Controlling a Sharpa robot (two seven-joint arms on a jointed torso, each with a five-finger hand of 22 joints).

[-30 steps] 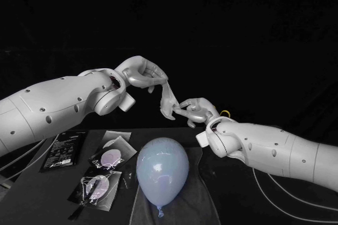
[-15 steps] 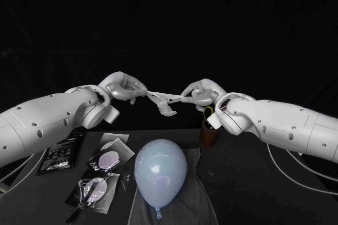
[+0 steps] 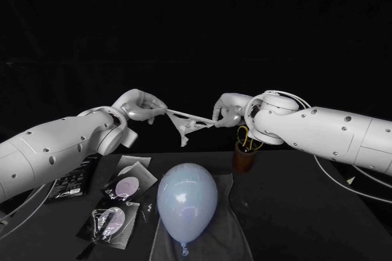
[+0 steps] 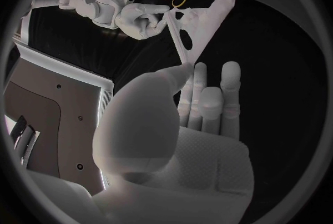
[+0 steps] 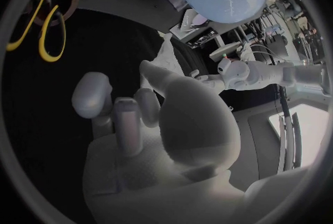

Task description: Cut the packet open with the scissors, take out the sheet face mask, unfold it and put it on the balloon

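Sheet mask (image 3: pixel 186 124): off the table, in the air behind and above the balloon (image 3: pixel 188 200). Stretched in a band between the two hands, partly unfolded, one flap hanging down from the middle.
Left hand (image 3: pixel 140 106): pinches one end of the mask between thumb and a finger; left wrist view shows its other fingers (image 4: pixel 230 76) straight and side by side.
Right hand (image 3: pixel 229 111): fingers curled, pinching the opposite end.
Balloon: lies on a grey cloth (image 3: pixel 219 238) on the black table (image 3: pixel 310 215), knot toward the robot.
Scissors (image 3: pixel 244 138): yellow handles up, standing in a brown cup (image 3: pixel 242 158) just beside the cloth, under the right hand.
Left of balloon: pale packet (image 3: pixel 127 184), second pale packet (image 3: pixel 110 222), black packet (image 3: pixel 72 176), all lying flat.
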